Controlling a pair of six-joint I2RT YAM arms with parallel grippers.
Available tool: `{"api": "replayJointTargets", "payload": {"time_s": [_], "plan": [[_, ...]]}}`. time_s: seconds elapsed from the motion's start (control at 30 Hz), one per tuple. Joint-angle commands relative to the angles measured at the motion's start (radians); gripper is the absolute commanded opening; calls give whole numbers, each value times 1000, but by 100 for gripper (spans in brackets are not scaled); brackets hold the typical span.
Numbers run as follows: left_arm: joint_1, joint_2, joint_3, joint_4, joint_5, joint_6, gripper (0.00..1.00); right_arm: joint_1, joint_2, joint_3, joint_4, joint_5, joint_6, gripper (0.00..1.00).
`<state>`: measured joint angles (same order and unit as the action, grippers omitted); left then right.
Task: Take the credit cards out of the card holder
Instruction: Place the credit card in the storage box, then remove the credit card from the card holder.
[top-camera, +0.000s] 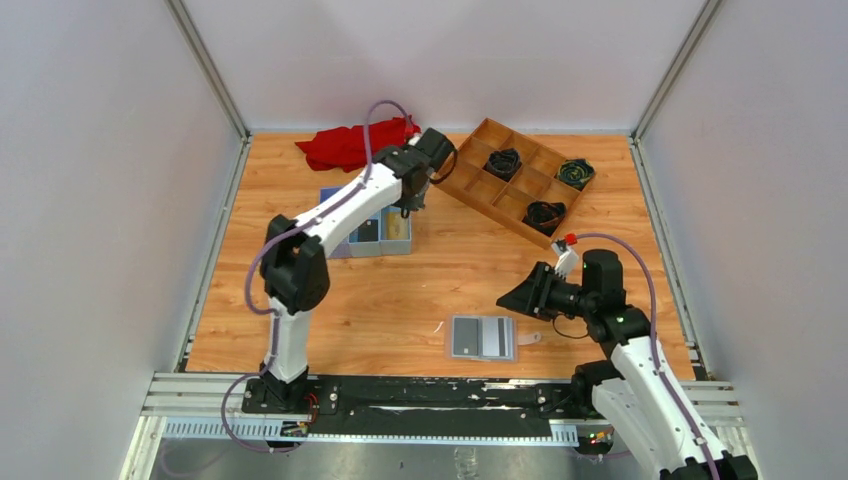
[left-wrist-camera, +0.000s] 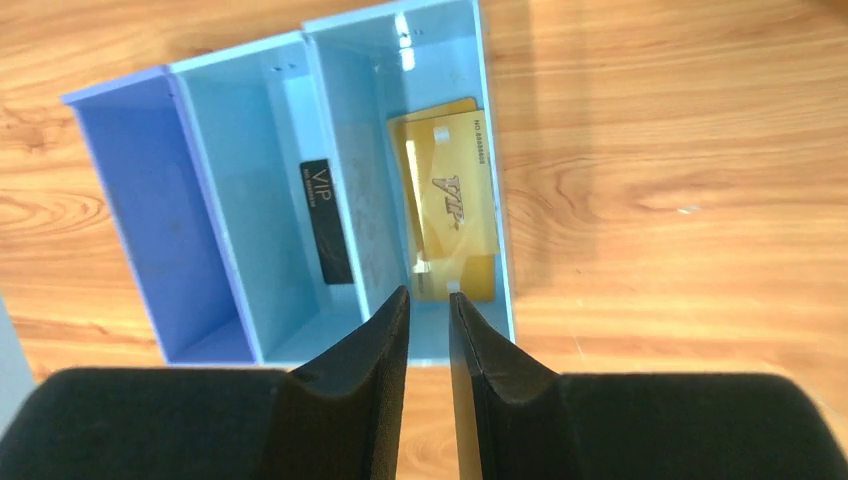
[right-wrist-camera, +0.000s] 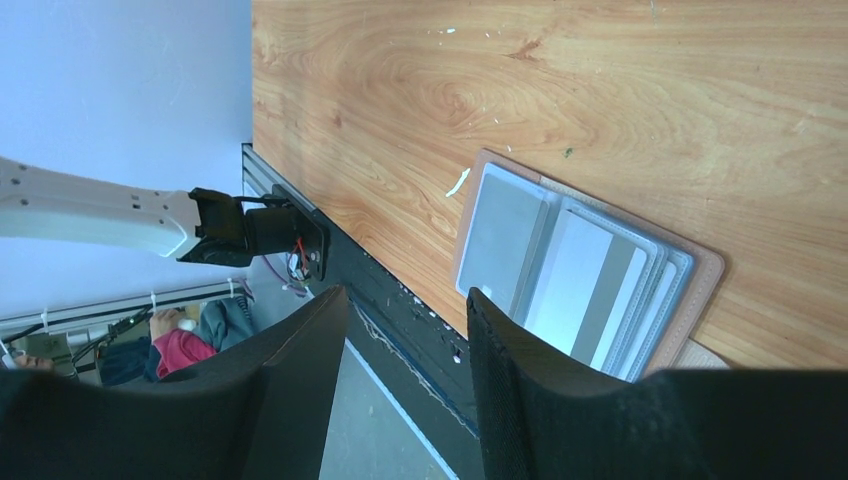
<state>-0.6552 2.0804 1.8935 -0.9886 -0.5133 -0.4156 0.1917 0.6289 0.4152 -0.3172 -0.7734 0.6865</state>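
The left pincer (left-wrist-camera: 428, 295) is slightly apart, empty, over the gold card (left-wrist-camera: 455, 190) in the blue tray (left-wrist-camera: 140, 200); the right pincer (right-wrist-camera: 405, 292) is apart near the card holder (right-wrist-camera: 560, 250), which, unpinned, may slide toward the bench (top-camera: 400, 290) near edge

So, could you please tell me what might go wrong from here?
The card holder lies open and unheld on the table; a nudge from the open right gripper could slide it rather than free a card. The credit cards in it look stacked, so two might be pinched together. The left gripper hangs over the blue tray wall and could knock it if lowered.
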Motion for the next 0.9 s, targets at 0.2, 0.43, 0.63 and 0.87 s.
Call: {"api": "replayJointTargets", "payload": {"time_s": [0.2,0.43,0.63,0.87], "plan": [[-128,-393,-193,24,149,-45,26,15,41,-38,-8,23,-14,52],[-287,-560,-530,215,278,-176,26,27,42,-108,6,53,15,50],[-299,-762,-977,720,582,-382,32,36,-4,-156,-7,85,32,45],[-311,-722,-1117,963,721,-469,33,46,9,-189,-5,105,22,45]]}}
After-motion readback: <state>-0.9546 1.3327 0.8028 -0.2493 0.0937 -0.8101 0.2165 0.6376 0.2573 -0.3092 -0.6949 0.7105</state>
